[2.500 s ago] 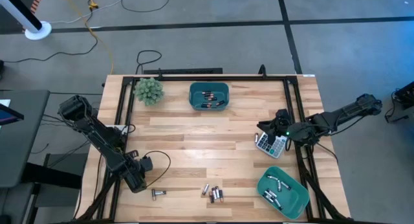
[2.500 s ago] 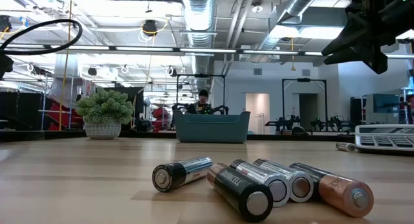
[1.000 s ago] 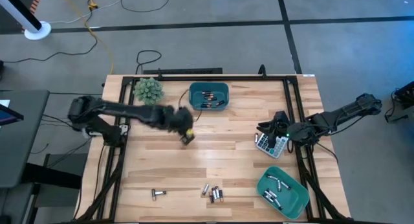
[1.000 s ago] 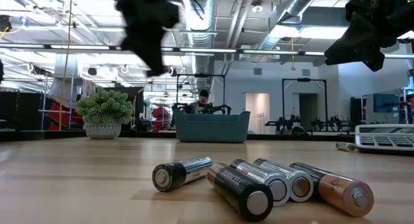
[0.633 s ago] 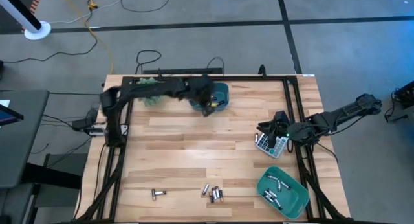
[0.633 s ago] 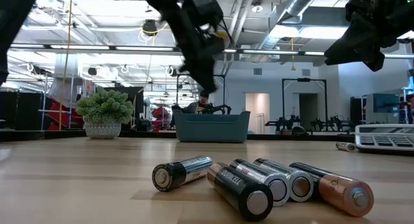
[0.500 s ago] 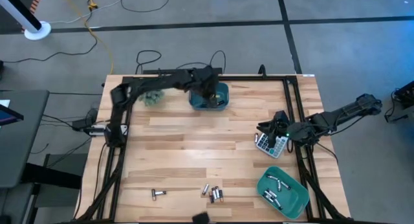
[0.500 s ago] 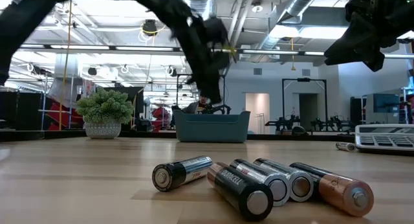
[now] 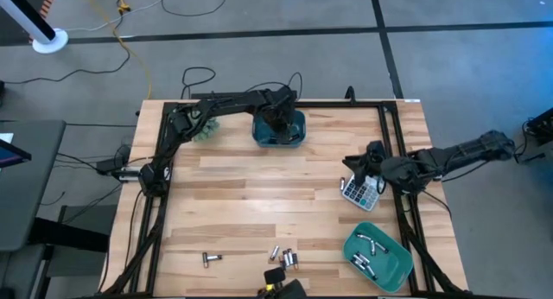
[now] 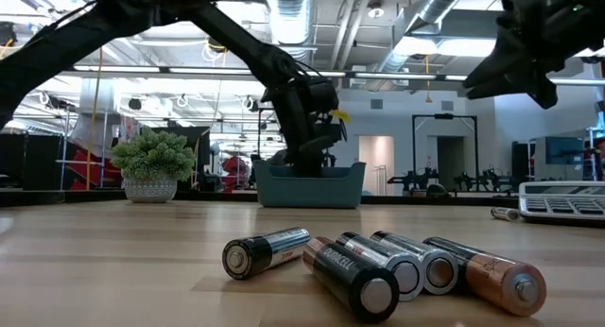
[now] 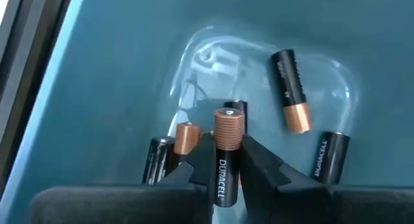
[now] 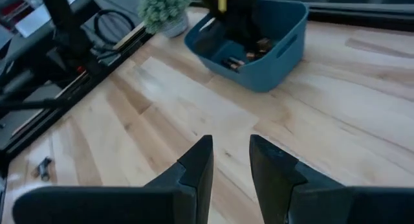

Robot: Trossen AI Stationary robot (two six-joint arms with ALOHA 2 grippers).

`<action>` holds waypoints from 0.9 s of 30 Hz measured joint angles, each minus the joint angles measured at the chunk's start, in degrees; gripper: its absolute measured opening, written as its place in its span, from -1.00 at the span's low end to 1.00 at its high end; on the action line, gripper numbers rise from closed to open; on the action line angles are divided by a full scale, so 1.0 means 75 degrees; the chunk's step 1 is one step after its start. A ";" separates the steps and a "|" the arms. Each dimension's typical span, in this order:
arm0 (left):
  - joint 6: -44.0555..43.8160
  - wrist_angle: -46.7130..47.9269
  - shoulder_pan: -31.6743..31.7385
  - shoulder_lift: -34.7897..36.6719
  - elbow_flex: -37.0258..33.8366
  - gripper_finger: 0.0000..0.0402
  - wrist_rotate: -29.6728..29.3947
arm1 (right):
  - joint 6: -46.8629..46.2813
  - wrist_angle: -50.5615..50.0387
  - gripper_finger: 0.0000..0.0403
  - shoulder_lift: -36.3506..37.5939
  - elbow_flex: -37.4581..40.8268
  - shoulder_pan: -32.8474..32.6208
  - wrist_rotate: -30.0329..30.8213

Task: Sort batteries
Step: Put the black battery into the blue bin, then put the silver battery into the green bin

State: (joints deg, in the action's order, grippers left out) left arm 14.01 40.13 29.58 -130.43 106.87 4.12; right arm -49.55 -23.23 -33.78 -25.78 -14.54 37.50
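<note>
Inside the teal plastic bin point(image 11: 77, 88), a black-and-copper cylindrical battery point(image 11: 226, 153), judged light, rigid and slippery, is pinched mid-body by the left gripper point(image 11: 223, 169), while the right gripper point(image 12: 229, 162) is held spread.

You are looking at a pale, matt wooden table point(image 9: 259, 204) with visible plank grain. The teal bin point(image 11: 116, 75) is showing smooth, glossy plastic. The batteries point(image 10: 364, 270) are gleaming, black and copper wrappers over silvery metal ends.
</note>
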 joint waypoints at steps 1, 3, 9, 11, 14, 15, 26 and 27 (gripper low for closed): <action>0.0038 -0.0009 -0.0001 0.0000 0.0000 -0.77 0.0000 | -0.0006 0.0014 -0.41 0.0000 0.0000 0.0064 0.0003; 0.0030 -0.0007 -0.0006 0.0000 -0.0004 -0.67 -0.0003 | -0.0013 0.0072 -0.41 0.0000 0.0000 0.0176 0.0003; -0.0005 -0.0011 -0.0006 0.0003 0.0003 -0.41 -0.0015 | -0.0012 0.0265 -0.41 0.0000 -0.0001 0.0409 0.0012; -0.0008 -0.0010 -0.0006 0.0003 0.0003 -0.40 -0.0017 | -0.0010 0.0266 -0.41 0.0000 0.0000 0.0415 0.0015; -0.0019 -0.0007 -0.0009 0.0003 0.0003 -0.39 -0.0017 | -0.0010 0.0266 -0.41 0.0000 0.0000 0.0410 0.0015; -0.0022 0.0012 -0.0009 0.0003 0.0003 -0.39 -0.0017 | -0.0010 0.0266 -0.41 0.0000 0.0000 0.0410 0.0015; -0.0533 0.0332 -0.0009 0.0312 0.0003 -0.38 -0.0032 | 0.0066 0.0247 -0.41 0.0000 0.0000 0.0410 0.0015; -0.0553 0.0348 -0.0016 0.0423 0.0003 -0.38 -0.0029 | 0.0066 0.0238 -0.41 0.0000 -0.0001 0.0410 0.0015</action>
State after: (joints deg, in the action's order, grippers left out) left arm 9.86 42.74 29.47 -127.26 106.89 3.90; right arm -49.06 -21.45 -33.78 -25.79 -11.46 37.60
